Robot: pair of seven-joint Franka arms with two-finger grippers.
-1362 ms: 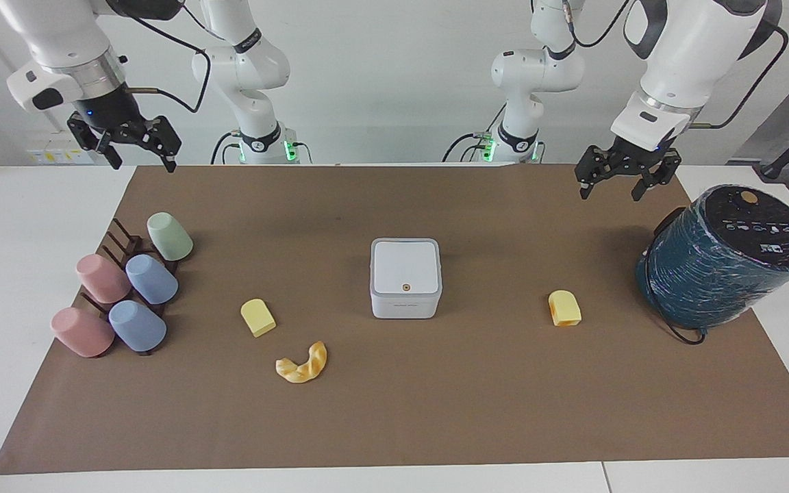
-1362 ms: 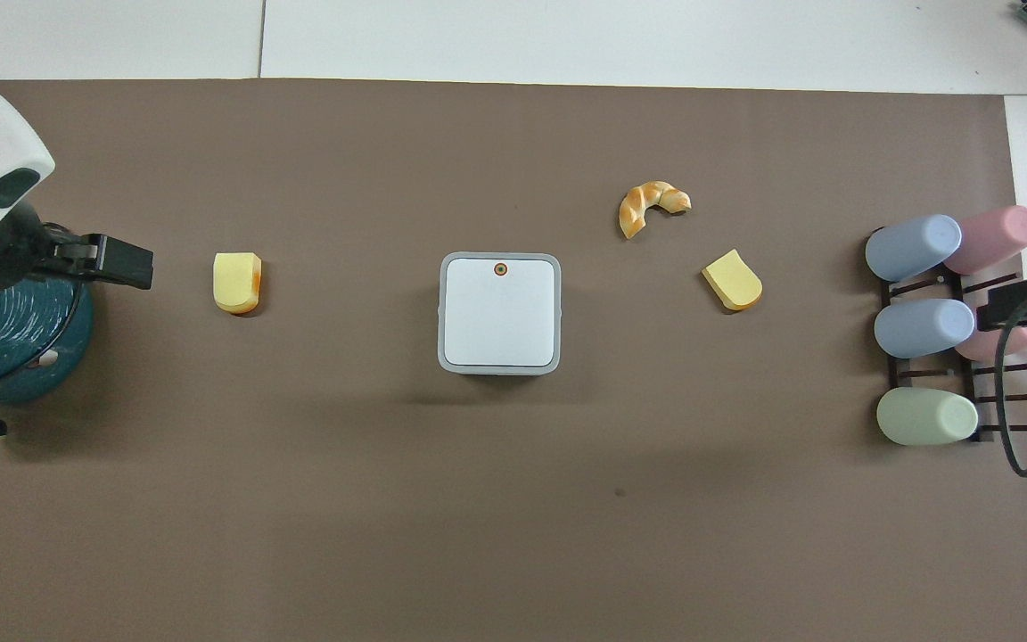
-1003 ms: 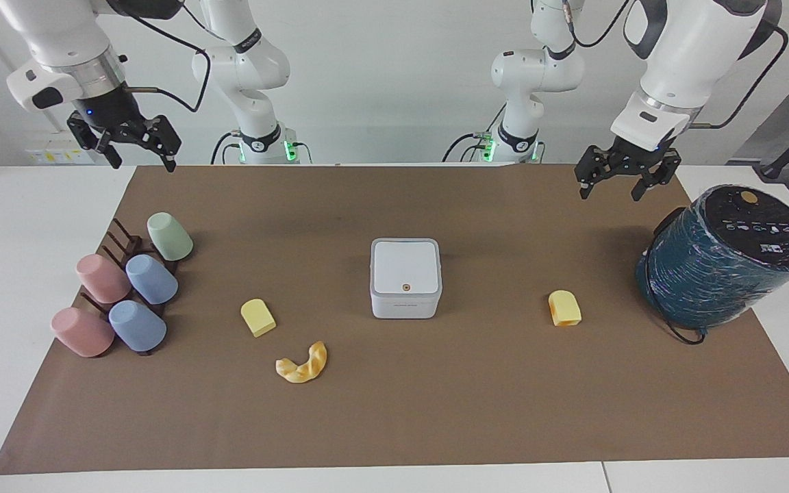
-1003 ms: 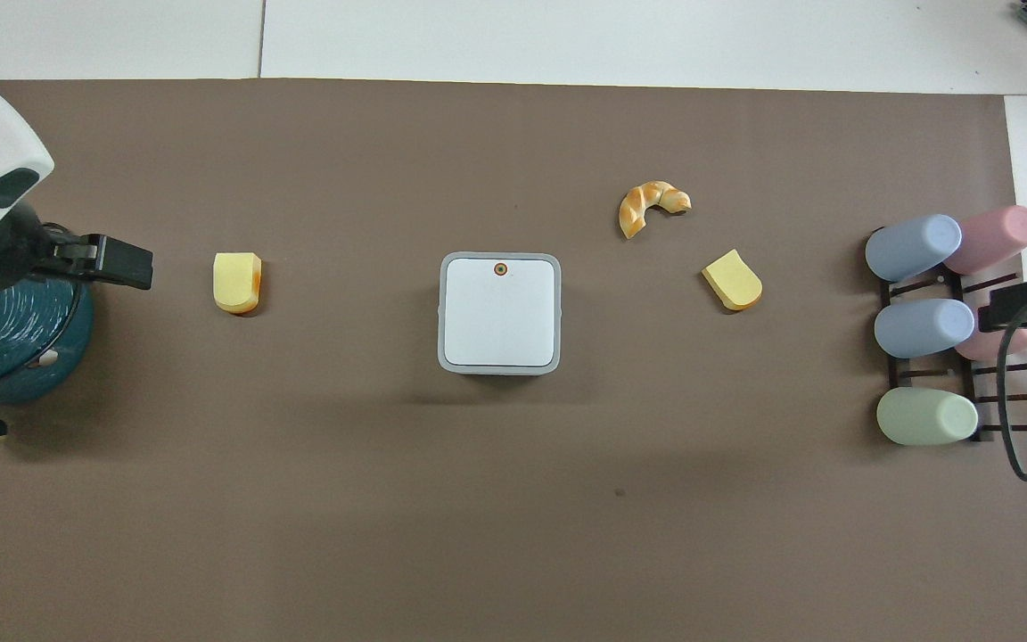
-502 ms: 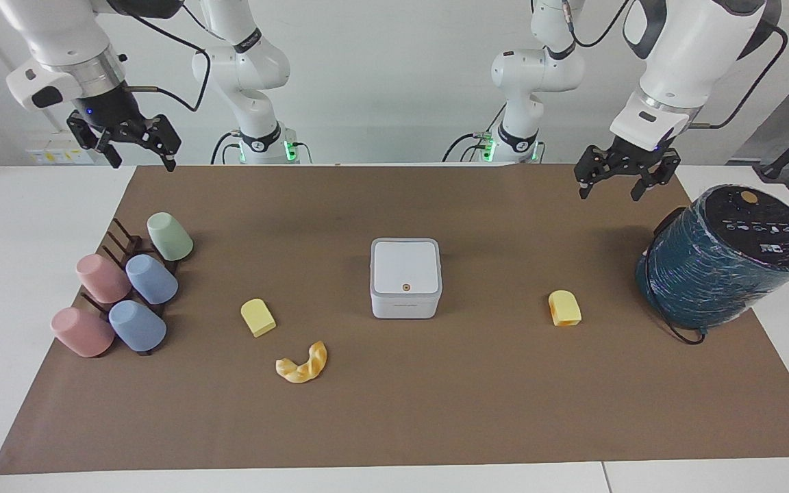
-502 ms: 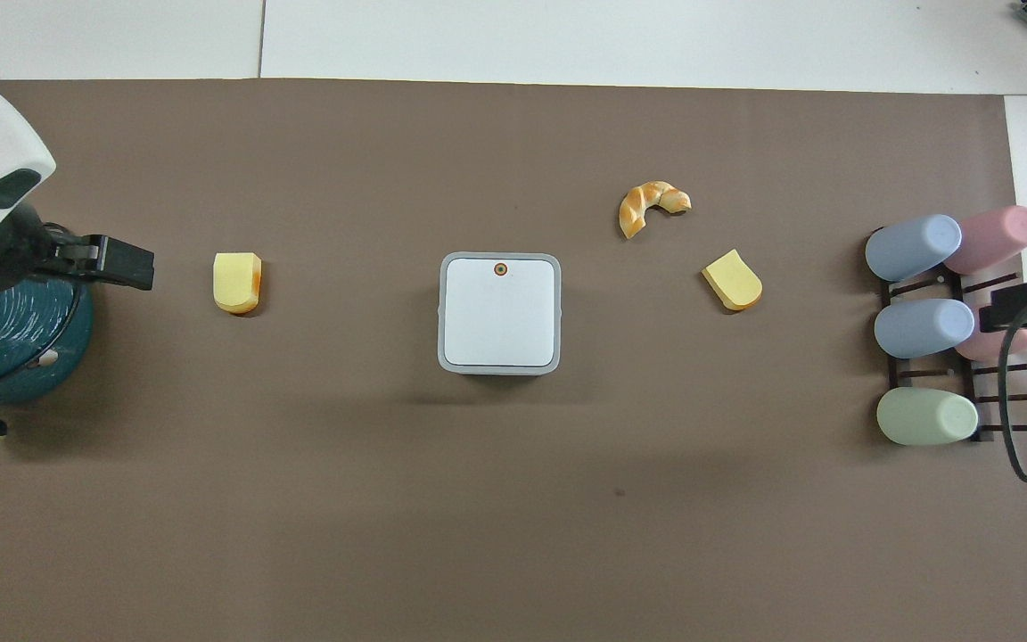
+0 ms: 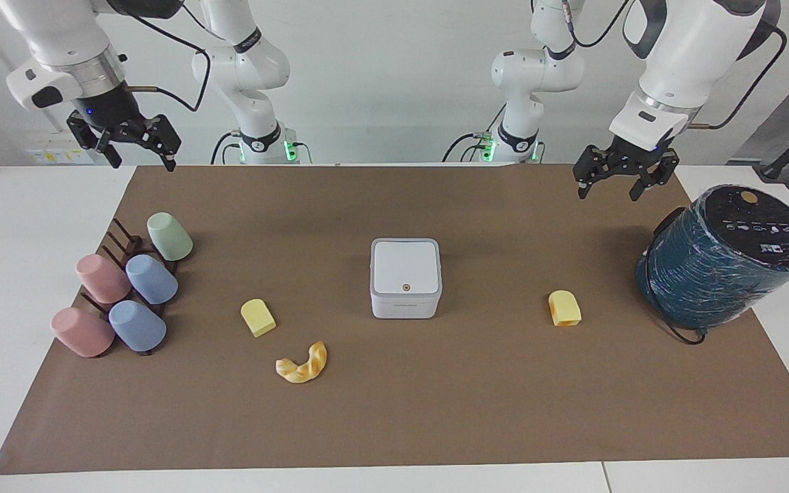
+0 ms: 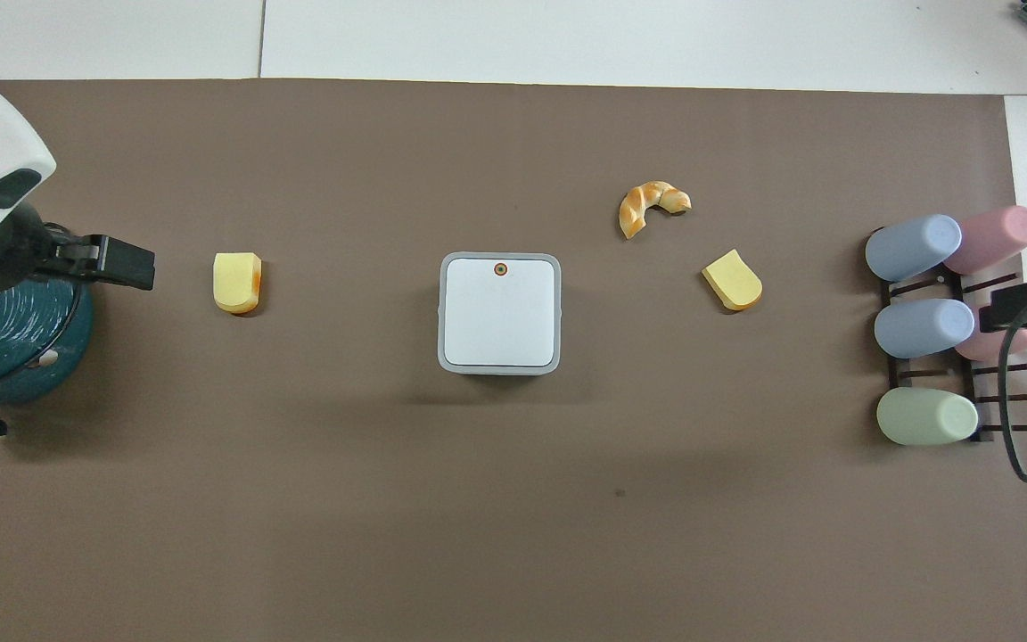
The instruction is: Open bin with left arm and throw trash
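Observation:
The bin (image 7: 405,277) (image 8: 500,312), a small white square box with an orange dot on its shut lid, sits mid-mat. The trash lies loose on the mat. One pale yellow block (image 7: 564,307) (image 8: 236,282) is toward the left arm's end. Another yellow block (image 7: 257,318) (image 8: 733,280) and a golden croissant (image 7: 303,363) (image 8: 651,205) are toward the right arm's end. My left gripper (image 7: 607,193) hangs open and empty above the mat, beside the teal cylinder. Over the mat corner by the cup rack, my right gripper (image 7: 143,164) waits, open and empty.
A big dark teal wrapped cylinder (image 7: 727,257) (image 8: 5,339) stands at the left arm's end. A dark rack of pastel cups (image 7: 124,291) (image 8: 924,325) sits at the right arm's end. The brown mat (image 7: 435,411) covers the table.
The left gripper has not moved. The right arm, bin and trash have not moved.

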